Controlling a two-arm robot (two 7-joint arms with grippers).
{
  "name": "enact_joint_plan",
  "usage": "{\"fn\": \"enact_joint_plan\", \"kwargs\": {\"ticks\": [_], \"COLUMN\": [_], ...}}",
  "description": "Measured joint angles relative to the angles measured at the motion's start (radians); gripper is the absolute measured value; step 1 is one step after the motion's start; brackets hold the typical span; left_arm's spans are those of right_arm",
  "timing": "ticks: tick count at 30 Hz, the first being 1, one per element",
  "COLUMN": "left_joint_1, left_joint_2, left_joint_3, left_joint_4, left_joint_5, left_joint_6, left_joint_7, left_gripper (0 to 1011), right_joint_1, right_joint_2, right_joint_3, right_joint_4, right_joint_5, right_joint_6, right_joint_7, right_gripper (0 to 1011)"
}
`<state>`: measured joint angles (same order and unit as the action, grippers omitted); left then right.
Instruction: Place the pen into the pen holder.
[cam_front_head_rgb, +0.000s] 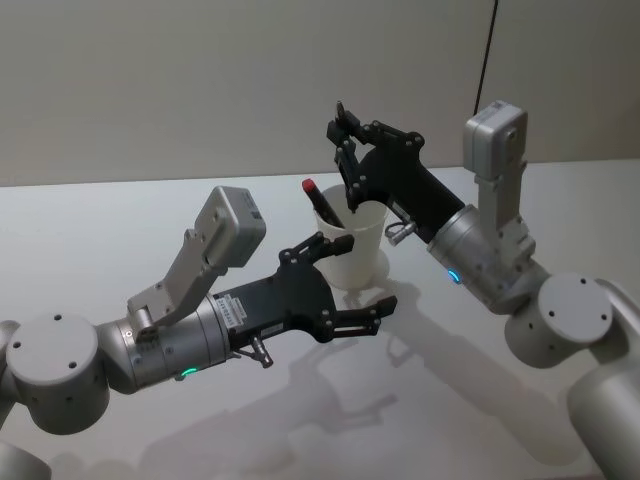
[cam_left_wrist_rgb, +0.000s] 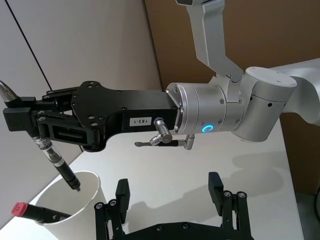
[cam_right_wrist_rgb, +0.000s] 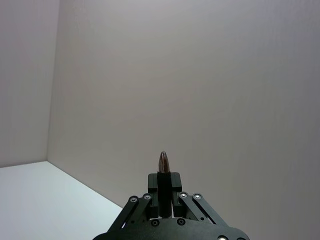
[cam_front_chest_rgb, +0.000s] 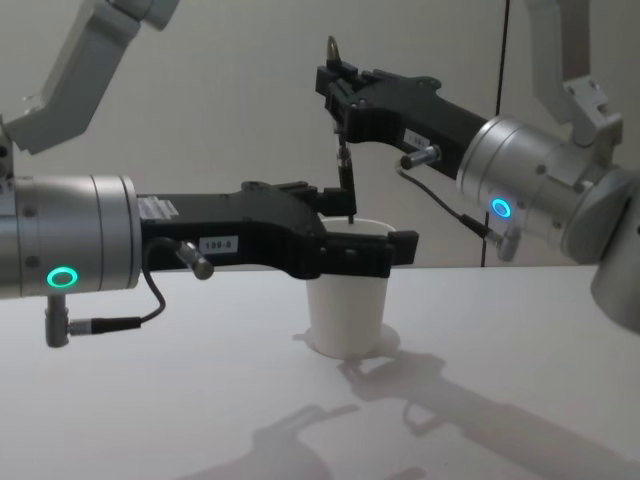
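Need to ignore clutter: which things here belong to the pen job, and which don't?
Job: pen, gripped by right claw over the pen holder; left claw, open beside it.
Not job: table.

A plain pale wall rises behind the white table.
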<state>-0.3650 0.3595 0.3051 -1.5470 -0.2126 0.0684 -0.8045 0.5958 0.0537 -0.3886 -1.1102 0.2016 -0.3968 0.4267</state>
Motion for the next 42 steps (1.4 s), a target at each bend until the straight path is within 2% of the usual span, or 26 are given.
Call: {"fn": "enact_joint_plan", "kwargs": {"ticks": [17, 20, 23, 24, 30, 32, 33, 35, 36, 38, 42], "left_joint_1": [0.0, 0.0, 0.0, 0.0, 0.0, 0.0, 0.0, 0.0, 0.0, 0.0, 0.0], "left_joint_2": [0.0, 0.0, 0.0, 0.0, 0.0, 0.0, 0.0, 0.0, 0.0, 0.0, 0.0], "left_joint_3": [0.0, 0.0, 0.0, 0.0, 0.0, 0.0, 0.0, 0.0, 0.0, 0.0, 0.0], "left_joint_4": [0.0, 0.0, 0.0, 0.0, 0.0, 0.0, 0.0, 0.0, 0.0, 0.0, 0.0], "left_joint_5": [0.0, 0.0, 0.0, 0.0, 0.0, 0.0, 0.0, 0.0, 0.0, 0.0, 0.0], "left_joint_6": [0.0, 0.0, 0.0, 0.0, 0.0, 0.0, 0.0, 0.0, 0.0, 0.0, 0.0], "left_joint_7": [0.0, 0.0, 0.0, 0.0, 0.0, 0.0, 0.0, 0.0, 0.0, 0.0, 0.0], "left_gripper": [1003, 1003, 1003, 1003, 1003, 1003, 1003, 1003, 1003, 1003, 1003], "right_joint_1": [-0.011, -0.011, -0.011, -0.011, -0.011, -0.011, -0.011, -0.012, -0.014, -0.016, -0.021], "right_joint_2": [0.011, 0.011, 0.012, 0.012, 0.012, 0.013, 0.013, 0.013, 0.014, 0.015, 0.017], "right_joint_3": [0.002, 0.003, 0.003, 0.003, 0.003, 0.003, 0.003, 0.003, 0.003, 0.003, 0.003], "right_joint_4": [-0.016, -0.014, -0.009, -0.009, -0.006, -0.006, -0.006, -0.007, -0.008, -0.013, -0.022], "right_joint_5": [-0.045, -0.05, -0.055, -0.055, -0.06, -0.061, -0.063, -0.064, -0.066, -0.068, -0.07], "right_joint_6": [-0.018, -0.023, -0.031, -0.032, -0.04, -0.041, -0.042, -0.042, -0.042, -0.042, -0.041], "right_joint_7": [-0.019, -0.02, -0.021, -0.021, -0.021, -0.022, -0.023, -0.024, -0.025, -0.028, -0.032], "right_gripper": [144, 207, 312, 312, 533, 565, 634, 671, 731, 761, 882]}}
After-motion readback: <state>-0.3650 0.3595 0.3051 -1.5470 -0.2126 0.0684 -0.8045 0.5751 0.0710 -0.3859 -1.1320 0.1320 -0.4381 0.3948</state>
